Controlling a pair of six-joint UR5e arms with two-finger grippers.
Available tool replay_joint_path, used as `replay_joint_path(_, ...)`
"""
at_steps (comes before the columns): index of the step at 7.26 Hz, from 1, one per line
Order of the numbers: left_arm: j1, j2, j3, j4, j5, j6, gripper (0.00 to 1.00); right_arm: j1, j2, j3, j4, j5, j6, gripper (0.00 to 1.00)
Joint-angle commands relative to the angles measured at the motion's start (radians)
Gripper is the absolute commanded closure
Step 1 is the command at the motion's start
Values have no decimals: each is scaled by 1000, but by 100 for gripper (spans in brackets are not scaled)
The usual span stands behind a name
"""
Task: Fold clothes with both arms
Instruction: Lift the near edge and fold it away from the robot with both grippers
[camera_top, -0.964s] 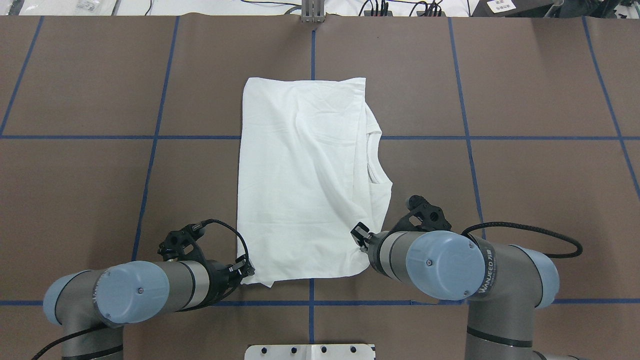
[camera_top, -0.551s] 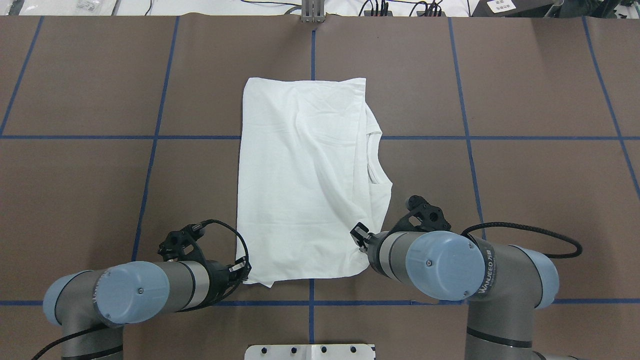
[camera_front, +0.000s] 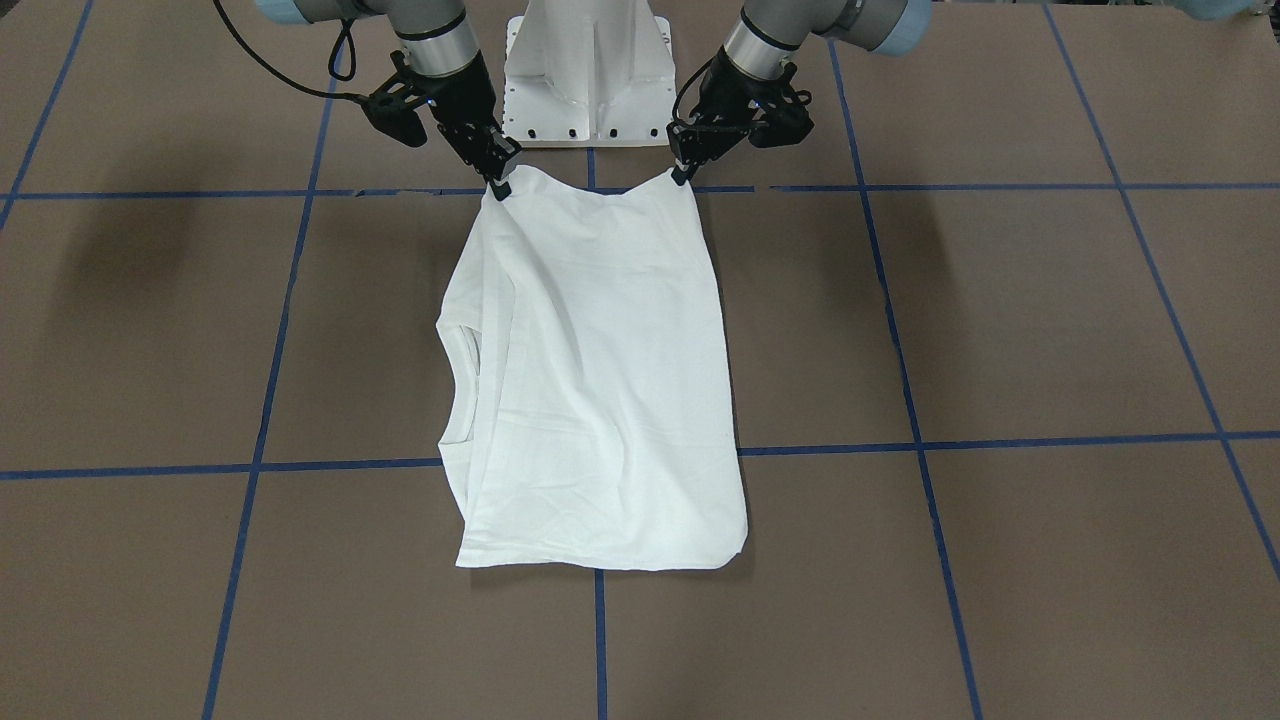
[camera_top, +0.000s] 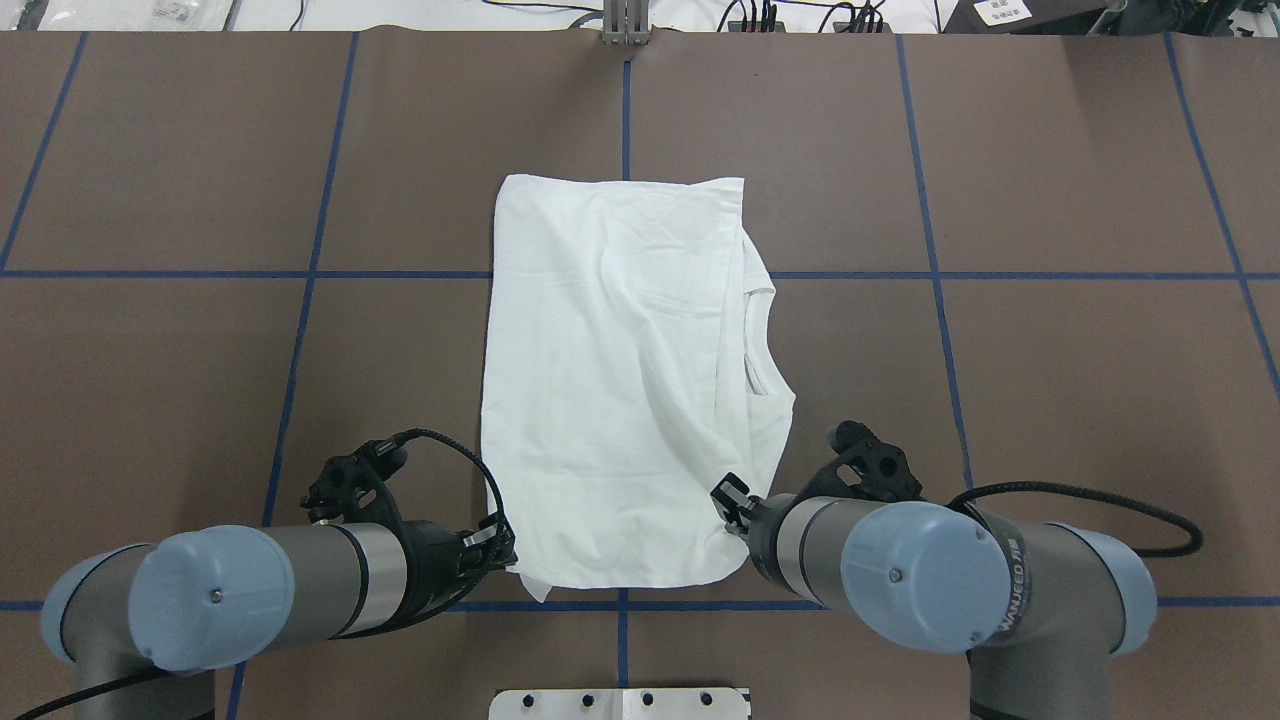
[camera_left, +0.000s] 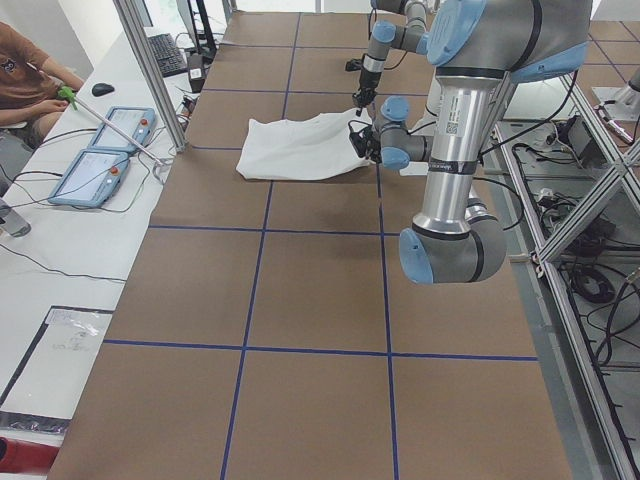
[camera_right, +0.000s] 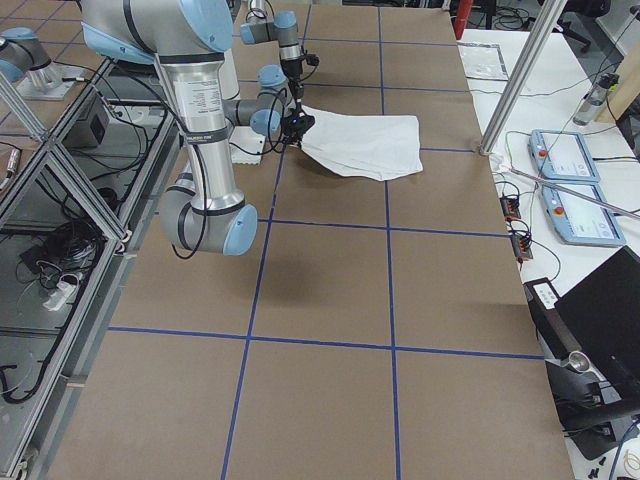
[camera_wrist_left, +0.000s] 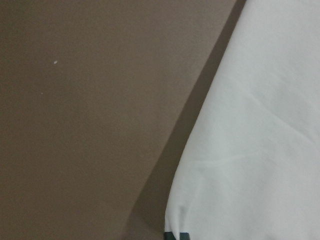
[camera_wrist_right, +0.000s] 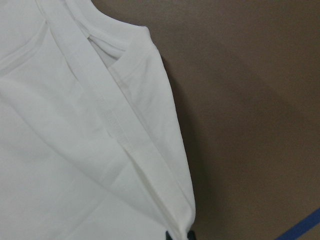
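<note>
The white T-shirt (camera_top: 620, 380) lies folded lengthwise on the brown table, its ribbed collar (camera_top: 760, 340) at its right side. It also shows in the front-facing view (camera_front: 600, 380). My left gripper (camera_top: 500, 545) is shut on the shirt's near left corner. My right gripper (camera_top: 728, 500) is shut on its near right corner. In the front-facing view the left gripper (camera_front: 683, 172) and right gripper (camera_front: 497, 183) hold these corners raised a little off the table, and the near hem sags between them. The wrist views show the white cloth (camera_wrist_left: 260, 125) and the collar (camera_wrist_right: 100, 35) close up.
The white pedestal base (camera_top: 620, 703) stands just behind the grippers. Blue tape lines (camera_top: 930, 275) cross the brown table. An operator's bench with two tablets (camera_left: 100, 150) and a seated person (camera_left: 25, 80) lies beyond the far table edge.
Both grippers have drawn back toward the robot's base, the left now shut on its corner, the right still holding its own. The shirt has slid a little nearer to the robot and slightly right.
</note>
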Motion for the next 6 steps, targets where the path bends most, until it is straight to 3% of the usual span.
replay_joint_path(1,4,7,-118,4,-2,-20,100,-34,-46,117,-13,-16,73,100)
replay_joint_path(3,-16,-18,-206,42,-10,-14,100,25,-49,214,-100,-7,73,100)
replay_joint_path(5,-194,-144,-81,111,-55,110,100,113,-17,195,-104,14,63,100)
replay_joint_path(6,-251,-168,-13,110,-65,159,100,224,49,110,-101,127,53,100)
